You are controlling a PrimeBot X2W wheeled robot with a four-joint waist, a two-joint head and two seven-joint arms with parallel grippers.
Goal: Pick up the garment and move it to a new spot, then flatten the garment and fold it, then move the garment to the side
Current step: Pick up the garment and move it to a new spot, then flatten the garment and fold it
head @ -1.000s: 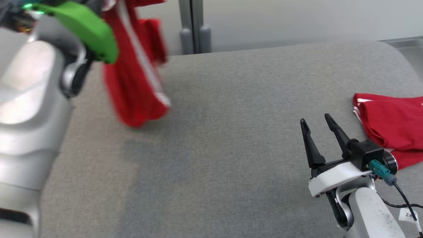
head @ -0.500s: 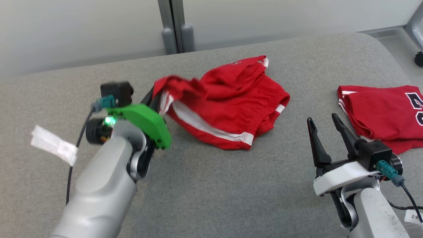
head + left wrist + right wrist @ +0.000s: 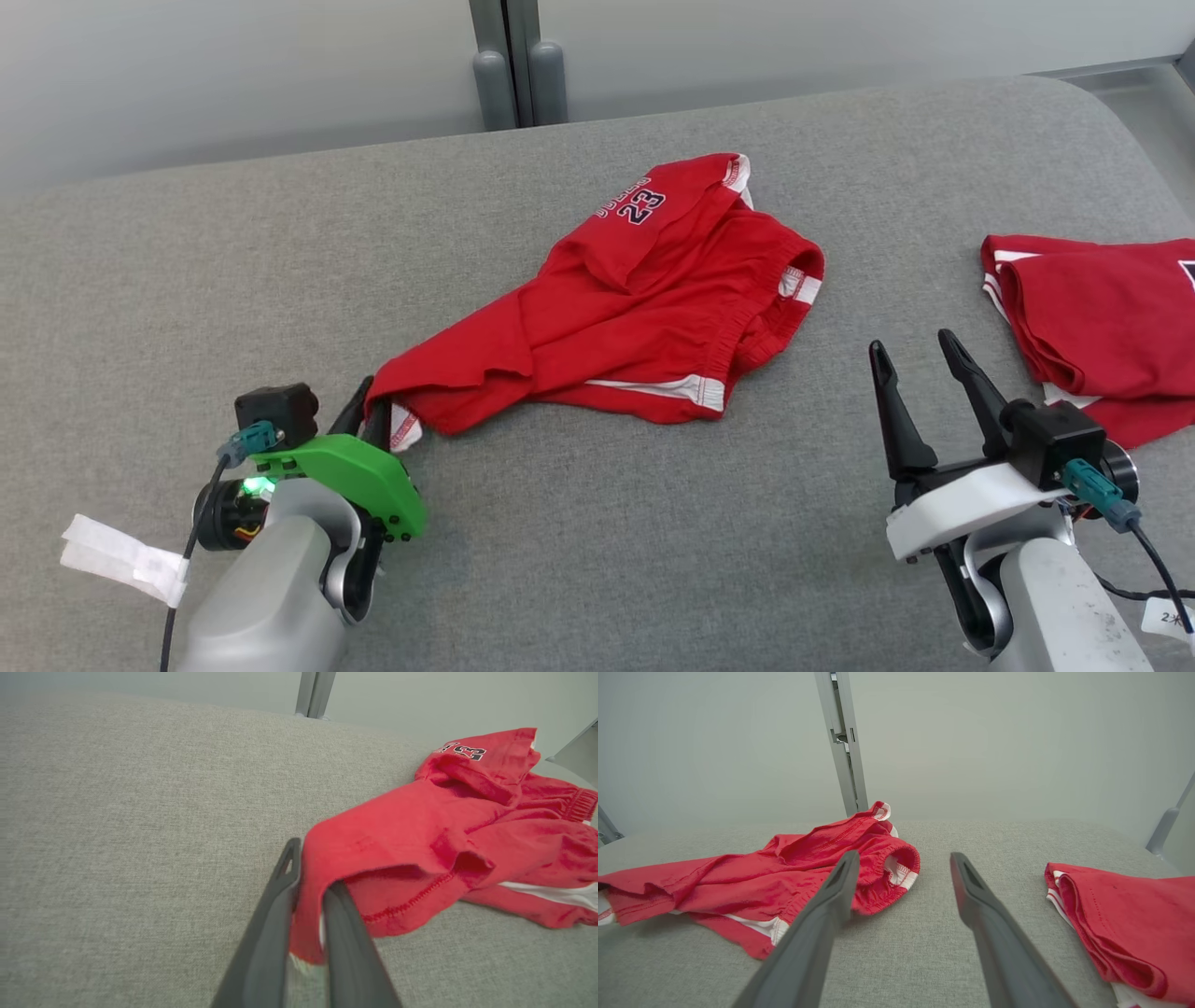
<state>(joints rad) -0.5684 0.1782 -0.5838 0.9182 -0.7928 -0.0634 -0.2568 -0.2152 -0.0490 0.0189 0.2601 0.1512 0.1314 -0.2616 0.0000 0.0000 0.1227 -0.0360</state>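
The garment (image 3: 635,308), red shorts with white trim and a "23" print, lies crumpled on the grey padded surface (image 3: 653,541) at the middle. Its near-left corner is pinched by my left gripper (image 3: 369,399), which sits low at the front left, shut on the cloth. In the left wrist view the two fingers (image 3: 275,905) clamp a red fold of the garment (image 3: 420,835), and my left gripper (image 3: 310,872) rests close to the surface. My right gripper (image 3: 913,347) stands open at the front right, apart from the cloth. In the right wrist view my right gripper (image 3: 905,858) points past the waistband of the garment (image 3: 784,877).
A second red piece of clothing (image 3: 1102,317), folded, lies at the right edge; it is also in the right wrist view (image 3: 1125,914). A grey upright post (image 3: 513,65) stands behind the far edge. A white tag (image 3: 121,558) hangs from my left arm's cable.
The head camera has shifted. My left gripper came down from high at the left, laid the hanging garment on the surface and drew its corner toward the front left. The right gripper stayed put.
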